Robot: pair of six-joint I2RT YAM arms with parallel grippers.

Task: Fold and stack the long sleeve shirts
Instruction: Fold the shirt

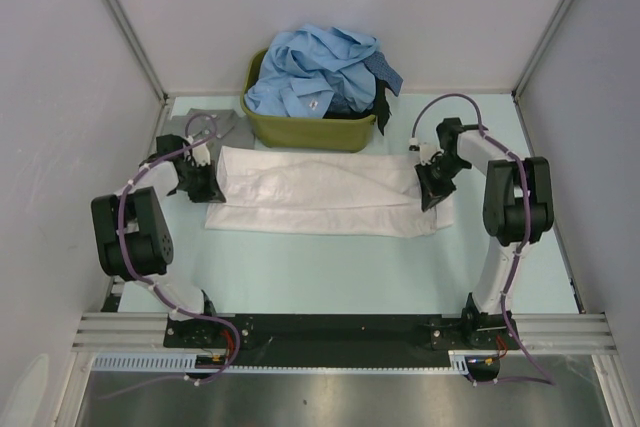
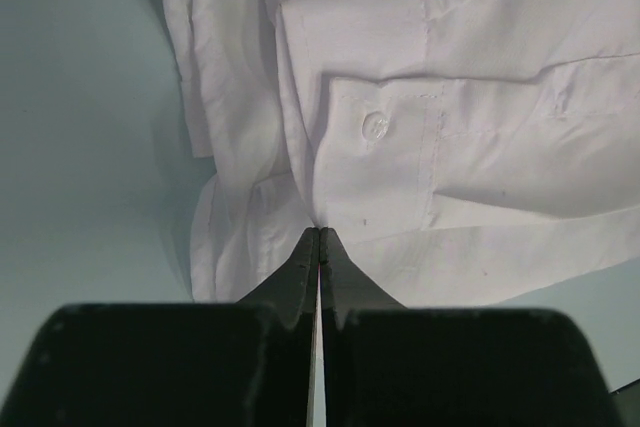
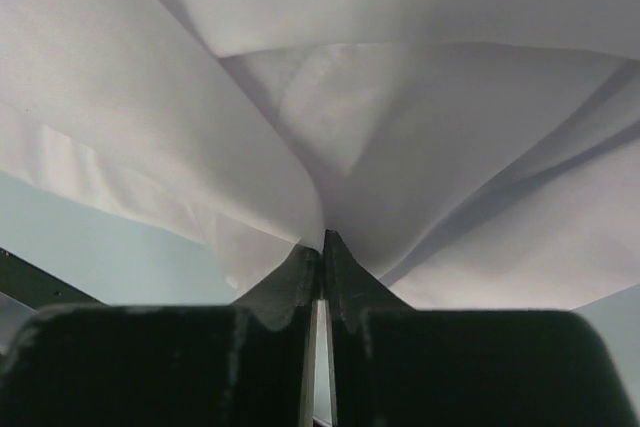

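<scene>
A white long sleeve shirt (image 1: 325, 192) lies folded into a long band across the pale table. My left gripper (image 1: 208, 185) is shut on its left end; in the left wrist view the closed tips (image 2: 319, 232) pinch the cloth just below a buttoned cuff (image 2: 376, 127). At the band's right end my right gripper (image 1: 432, 187) is shut on the cloth, and in the right wrist view the white shirt (image 3: 400, 127) rises in folds from the pinched tips (image 3: 323, 236). Several light blue shirts (image 1: 315, 72) with a dark one (image 1: 385, 72) are heaped in the tub.
An olive-green tub (image 1: 310, 127) stands just behind the white shirt at the middle back. A grey cloth (image 1: 205, 125) lies flat at the back left, behind the left gripper. White walls close in the table on three sides.
</scene>
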